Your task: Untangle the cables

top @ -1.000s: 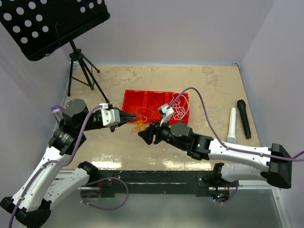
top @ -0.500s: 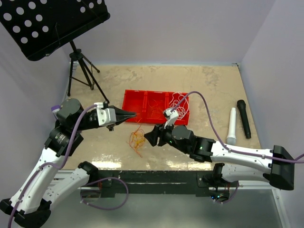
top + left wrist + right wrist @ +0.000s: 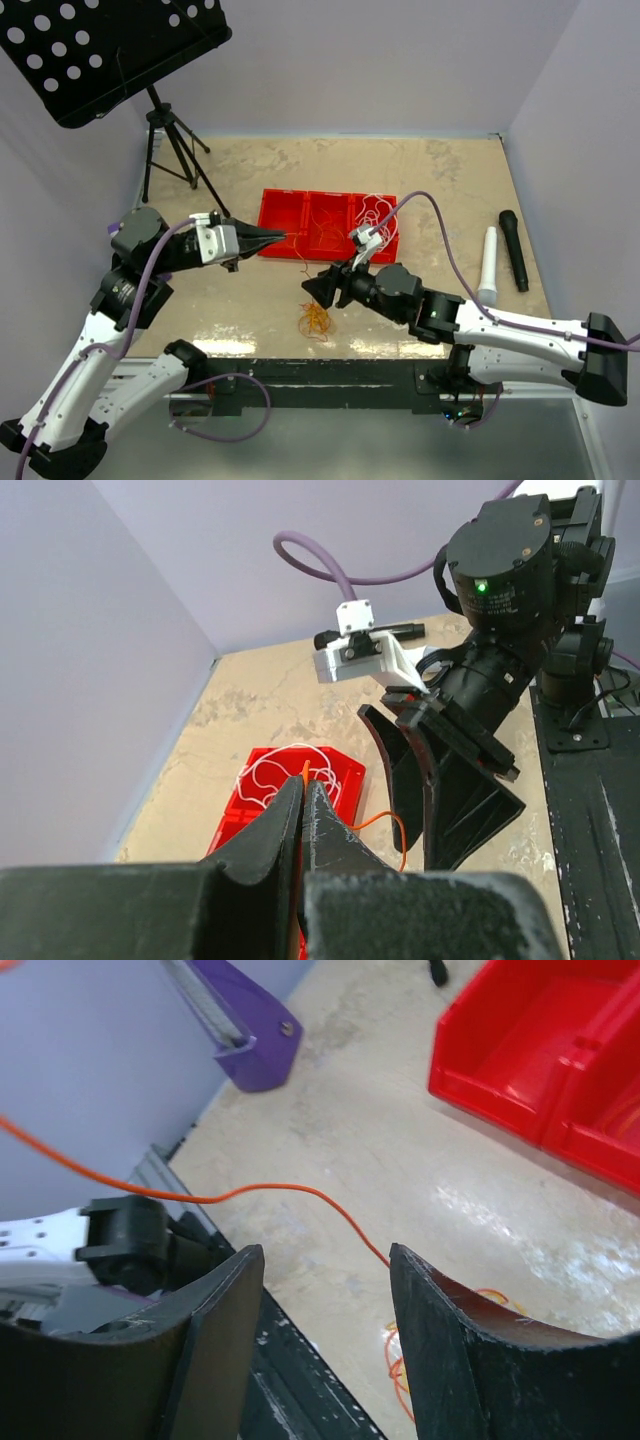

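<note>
Cables (image 3: pixel 372 225) mid-untangling: left end effector (image 3: pixel 283 238) clamped on one end of the orange cable (image 3: pixel 316 320), its bundle lying on the bench (image 3: pixel 450 180) in front of the red bin (image 3: pixel 283 213) that holds the rest.
Right end effector (image 3: pixel 310 288) hangs with jaws apart and empty, the strand running just beyond them; the next move probably calls for closing on it and drawing the loops out. Lilac walls, a music stand (image 3: pixel 110 50) and two microphones (image 3: pixel 489 262) frame the mottled beige surface.
</note>
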Robot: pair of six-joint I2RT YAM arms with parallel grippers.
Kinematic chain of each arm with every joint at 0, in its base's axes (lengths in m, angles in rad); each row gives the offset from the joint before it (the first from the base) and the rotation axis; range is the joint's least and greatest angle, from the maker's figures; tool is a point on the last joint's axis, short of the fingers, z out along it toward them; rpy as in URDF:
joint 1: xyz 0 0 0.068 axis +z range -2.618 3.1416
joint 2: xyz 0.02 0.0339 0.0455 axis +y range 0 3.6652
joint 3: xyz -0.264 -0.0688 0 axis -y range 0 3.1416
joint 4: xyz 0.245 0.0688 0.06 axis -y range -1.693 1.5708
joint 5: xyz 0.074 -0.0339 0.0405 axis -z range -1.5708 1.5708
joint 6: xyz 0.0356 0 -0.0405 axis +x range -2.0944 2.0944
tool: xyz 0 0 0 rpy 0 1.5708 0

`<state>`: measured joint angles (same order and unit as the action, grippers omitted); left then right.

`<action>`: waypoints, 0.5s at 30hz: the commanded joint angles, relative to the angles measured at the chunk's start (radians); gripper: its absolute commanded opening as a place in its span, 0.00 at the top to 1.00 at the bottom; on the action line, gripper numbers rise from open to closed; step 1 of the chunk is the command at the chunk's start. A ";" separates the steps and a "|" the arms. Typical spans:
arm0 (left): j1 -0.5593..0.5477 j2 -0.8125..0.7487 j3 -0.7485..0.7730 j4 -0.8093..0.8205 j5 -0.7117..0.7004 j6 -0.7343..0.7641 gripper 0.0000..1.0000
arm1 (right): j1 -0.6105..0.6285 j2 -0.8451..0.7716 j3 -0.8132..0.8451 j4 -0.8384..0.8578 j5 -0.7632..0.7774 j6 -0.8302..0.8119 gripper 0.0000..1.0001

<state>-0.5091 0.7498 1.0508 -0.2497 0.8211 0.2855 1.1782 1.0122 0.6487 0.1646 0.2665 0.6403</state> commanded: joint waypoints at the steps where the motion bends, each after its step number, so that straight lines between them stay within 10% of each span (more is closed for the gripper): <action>1: -0.003 0.006 0.048 0.064 0.003 -0.039 1.00 | 0.005 -0.008 0.046 0.096 -0.061 -0.067 0.42; 15: -0.002 0.011 0.193 0.067 0.030 -0.078 1.00 | 0.008 0.289 0.092 0.116 0.045 -0.031 0.55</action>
<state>-0.5095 0.7727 1.1664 -0.2161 0.8307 0.2432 1.1782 1.3144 0.7570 0.2199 0.2726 0.5861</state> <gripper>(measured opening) 0.019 0.474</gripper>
